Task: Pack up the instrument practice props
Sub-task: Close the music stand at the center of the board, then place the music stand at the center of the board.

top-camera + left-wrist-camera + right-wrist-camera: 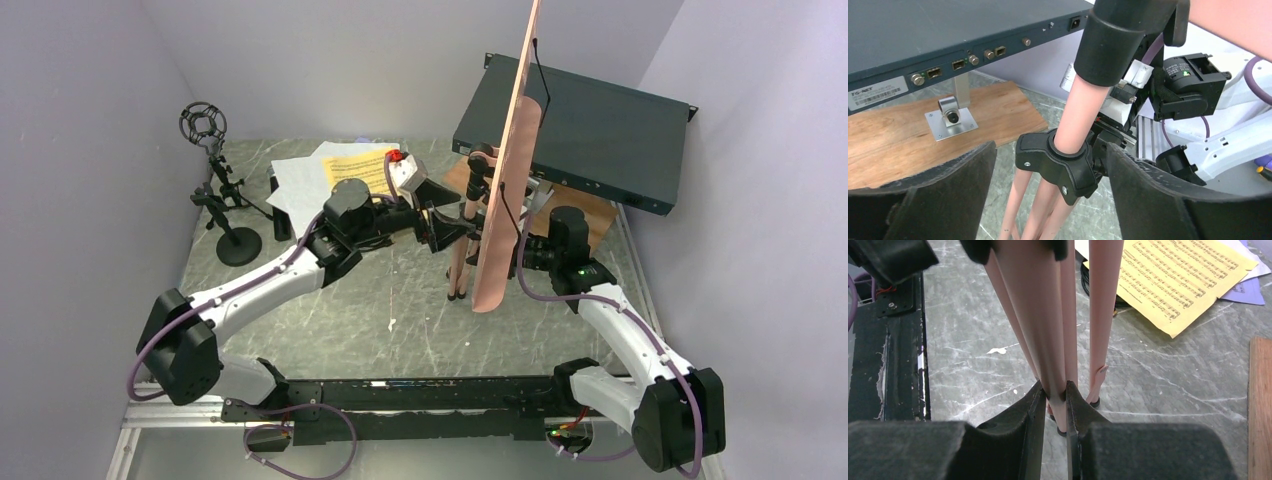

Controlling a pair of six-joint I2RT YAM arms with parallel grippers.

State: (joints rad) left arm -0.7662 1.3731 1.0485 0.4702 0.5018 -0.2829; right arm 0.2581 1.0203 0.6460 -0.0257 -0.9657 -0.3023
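The pink music stand stands upright at centre frame on bunched legs. My right gripper pinches one leg partway up, and my left gripper gapes open around the black collar. It looks top-heavy — a crooked squeeze there could tip it onto the rack box.

Teal rack box raised over wooden board.

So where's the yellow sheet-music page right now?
Top view: the yellow sheet-music page lies flat at back centre, on the white pages, left of the pink music stand.
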